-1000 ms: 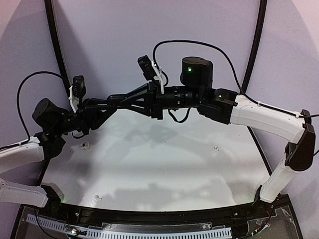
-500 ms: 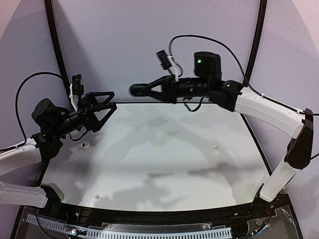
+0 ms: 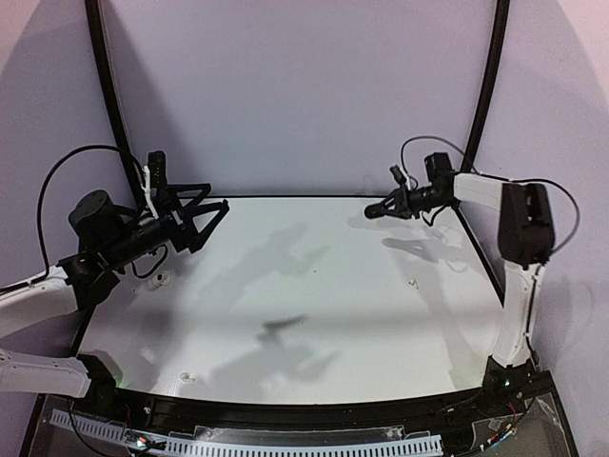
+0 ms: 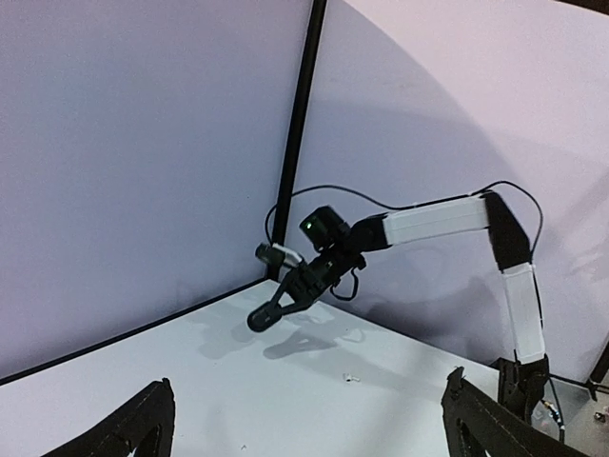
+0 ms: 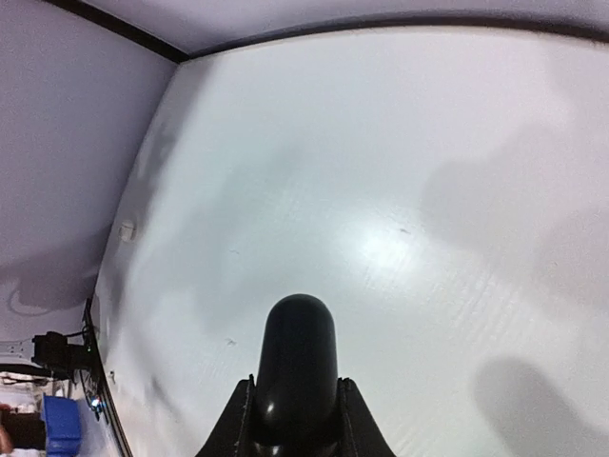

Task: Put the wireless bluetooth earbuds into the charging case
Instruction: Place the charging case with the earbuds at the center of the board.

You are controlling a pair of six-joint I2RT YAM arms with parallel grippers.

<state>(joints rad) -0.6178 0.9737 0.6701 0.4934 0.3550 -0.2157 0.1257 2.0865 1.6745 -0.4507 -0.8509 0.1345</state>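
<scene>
One: Table first. Where does everything sit over it?

Two: I have both grippers hanging above the white table (image 3: 314, 314), and neither touches it. My left gripper (image 3: 209, 226) is spread wide with nothing in it. My right gripper (image 5: 297, 405) is pinching a black oval that I take to be the charging case (image 5: 297, 347). It pokes out ahead of the jaws, well clear of the surface.

One: How would you play this step?

Two: I'd take the right gripper straight down onto the bare patch beneath it. I'd lay the case flat and let go only once it rests. It looks smooth and rounded and is held by one end, so I'd expect it to swivel or slip on a fast swing. The left gripper is free for fetching.

One: Anything inside the case?

Two: I cannot tell. I see only its dark shell end-on, so I can't tell whether the lid is up or whether anything sits inside.

One: And the earbuds?

Two: A pale speck lies on the table just below the left gripper. I take it for one of the earbuds (image 3: 162, 278). Another speck lies further back toward me. Both are well apart from the right gripper and too small to be sure of. I can't find the black ones.
</scene>
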